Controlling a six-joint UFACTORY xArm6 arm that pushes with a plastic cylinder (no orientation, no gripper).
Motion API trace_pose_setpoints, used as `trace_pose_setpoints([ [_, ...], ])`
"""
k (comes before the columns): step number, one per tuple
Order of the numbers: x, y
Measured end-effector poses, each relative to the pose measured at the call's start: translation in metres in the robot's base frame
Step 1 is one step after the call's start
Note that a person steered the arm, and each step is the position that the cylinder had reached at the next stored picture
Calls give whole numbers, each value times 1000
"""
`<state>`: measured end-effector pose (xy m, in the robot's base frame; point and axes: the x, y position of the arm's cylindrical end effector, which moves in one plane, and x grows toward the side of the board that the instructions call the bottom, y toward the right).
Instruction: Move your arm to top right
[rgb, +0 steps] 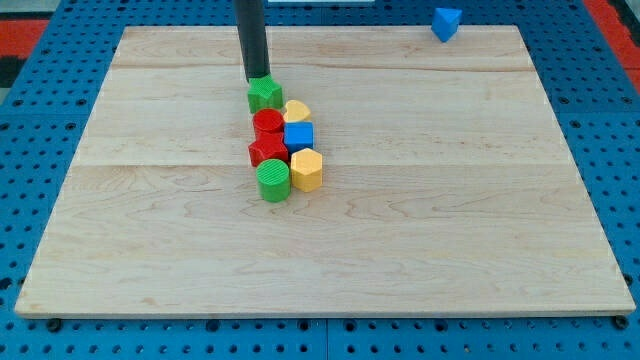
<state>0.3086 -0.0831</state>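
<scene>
My tip (257, 79) stands just above the cluster of blocks, touching or nearly touching the top edge of a green block (265, 95). Below that block sit a yellow heart-shaped block (297, 110), a red cylinder (268, 123), a blue cube (299, 136), a red block (267, 150), a yellow hexagonal block (307, 170) and a green cylinder (273, 179). They are packed together left of the board's middle. A blue triangular block (446, 22) lies alone at the view's top right, at the board's top edge.
The wooden board (450, 230) lies on a blue perforated table (40, 90). A red area (20, 35) shows at the view's top left corner.
</scene>
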Motion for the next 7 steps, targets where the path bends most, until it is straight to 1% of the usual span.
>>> trace_pose_setpoints([
  [2, 32, 4],
  [3, 36, 4],
  [4, 27, -6],
  [5, 15, 33],
  [7, 10, 275],
])
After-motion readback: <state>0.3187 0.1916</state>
